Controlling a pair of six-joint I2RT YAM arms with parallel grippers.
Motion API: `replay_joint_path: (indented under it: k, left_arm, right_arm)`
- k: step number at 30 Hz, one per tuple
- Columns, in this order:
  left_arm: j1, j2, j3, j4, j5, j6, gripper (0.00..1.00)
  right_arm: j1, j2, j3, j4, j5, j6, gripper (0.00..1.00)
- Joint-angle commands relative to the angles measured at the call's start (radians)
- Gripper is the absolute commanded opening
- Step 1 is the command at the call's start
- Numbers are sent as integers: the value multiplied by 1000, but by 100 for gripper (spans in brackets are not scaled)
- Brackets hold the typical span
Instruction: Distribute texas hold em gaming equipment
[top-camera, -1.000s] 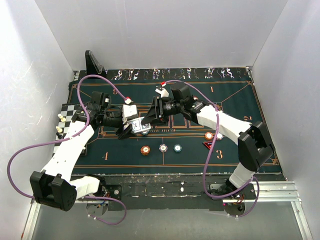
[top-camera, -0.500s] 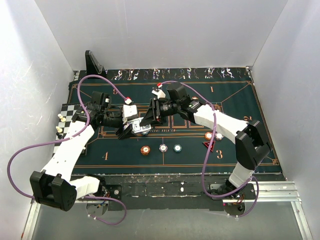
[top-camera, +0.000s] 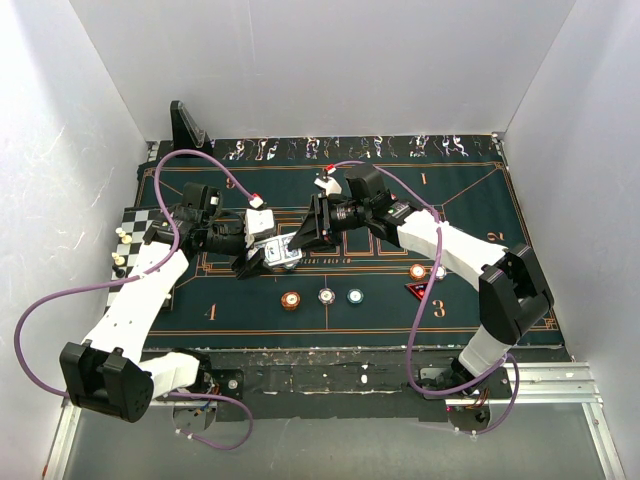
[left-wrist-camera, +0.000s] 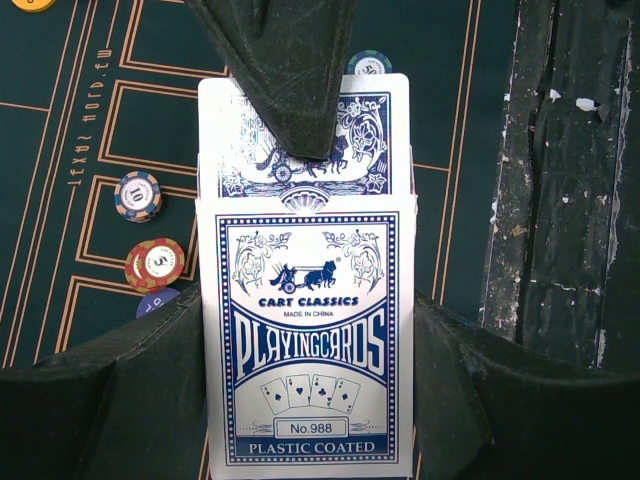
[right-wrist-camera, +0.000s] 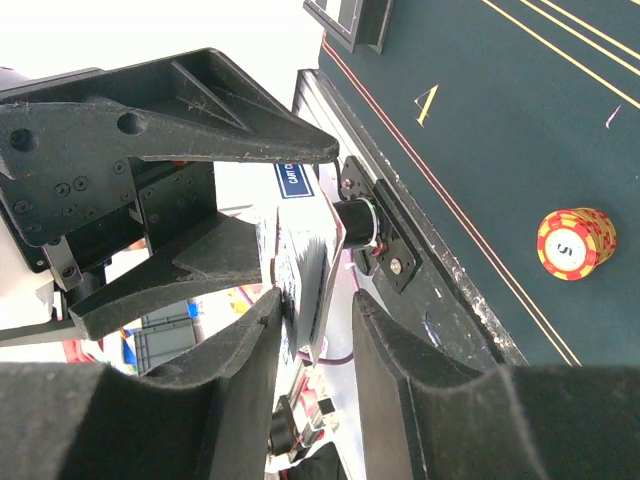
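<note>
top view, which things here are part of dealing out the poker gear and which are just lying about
Part of the job:
- card box, held in the left pincer
- cards sticking out of it
- chips
- red triangle

Just lying about:
- chequered board
- black stand
- green mat, only the surface

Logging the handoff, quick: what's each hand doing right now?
Left hand: closed on the card box.
Right hand: around the cards sticking out of the box; whether it grips them cannot be told.
</note>
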Motion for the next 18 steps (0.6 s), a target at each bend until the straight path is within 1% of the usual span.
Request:
replay_joint_path:
  k: [1,5,7,11,18]
  left_arm:
    - [6,-13,33,15,40,-2,6]
    - [6,-12,34,14,32,5,6]
    - [6,-10,36,6,31,9,6]
    - [6,-9,36,1,28,14,5]
    - [5,-7,39,-2,29,14,4]
  right_arm:
    - [1,-24,22,27,-27,-6,41]
    - [1,-14,30,-5,-18,-20,41]
    - [1,-28,18,-16,-6,-29,38]
    - [-10,-57,-4,-50,19,-47,28]
    - [-42,-107,-64,-38,25,-41,25]
